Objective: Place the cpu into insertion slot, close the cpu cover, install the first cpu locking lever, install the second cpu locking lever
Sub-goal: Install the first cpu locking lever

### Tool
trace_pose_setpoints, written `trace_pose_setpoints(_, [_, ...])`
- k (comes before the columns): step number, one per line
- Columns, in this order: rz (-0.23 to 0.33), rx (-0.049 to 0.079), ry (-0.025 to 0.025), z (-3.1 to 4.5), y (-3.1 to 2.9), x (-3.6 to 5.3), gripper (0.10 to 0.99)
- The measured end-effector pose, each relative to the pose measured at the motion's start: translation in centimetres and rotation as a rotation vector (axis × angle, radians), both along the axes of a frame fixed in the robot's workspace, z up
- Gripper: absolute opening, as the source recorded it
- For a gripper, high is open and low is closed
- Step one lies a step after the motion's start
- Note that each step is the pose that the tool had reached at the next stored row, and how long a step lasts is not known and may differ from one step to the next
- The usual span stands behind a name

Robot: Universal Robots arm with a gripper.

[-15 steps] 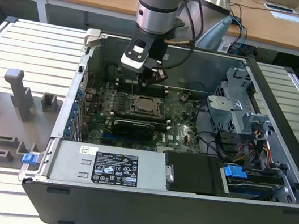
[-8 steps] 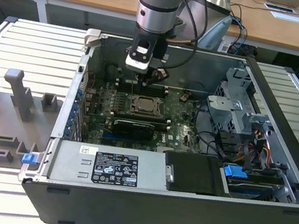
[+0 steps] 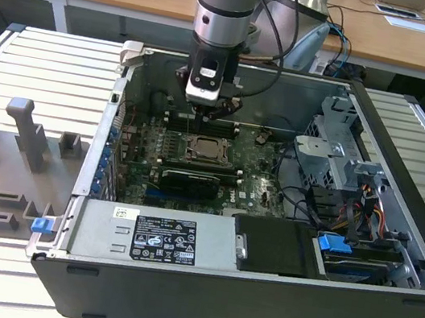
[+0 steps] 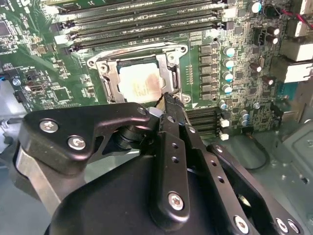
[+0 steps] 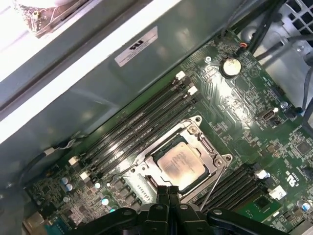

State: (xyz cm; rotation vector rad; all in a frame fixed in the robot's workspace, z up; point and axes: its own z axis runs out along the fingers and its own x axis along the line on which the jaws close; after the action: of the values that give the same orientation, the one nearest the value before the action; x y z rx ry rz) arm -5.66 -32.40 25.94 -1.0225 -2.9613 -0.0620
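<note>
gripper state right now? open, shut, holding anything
gripper: shut, nothing visibly held, its tips by the edge of the cpu cover.

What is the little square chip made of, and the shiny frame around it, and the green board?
The cpu looks metal-topped: a pale, dull silvery-beige face with soft glare. The cpu cover around it looks like bare metal, maybe steel: brighter, shiny, thin stamped edges. The green motherboard looks like a stiff glossy coated board; what lies under the coating can't be told.
</note>
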Motion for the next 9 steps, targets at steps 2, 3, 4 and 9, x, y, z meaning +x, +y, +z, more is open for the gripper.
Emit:
trace_pose_setpoints(2, [0.014,0.0,0.0,0.0,0.01,-0.05,0.106])
trace_pose_setpoints(3, [0.019,0.0,0.0,0.0,0.01,-0.06,0.106])
trace_pose_setpoints(4, [0.042,0.0,0.0,0.0,0.01,-0.07,0.106])
trace_pose_setpoints(9, [0.097,0.0,0.0,0.0,0.01,-0.08,0.106])
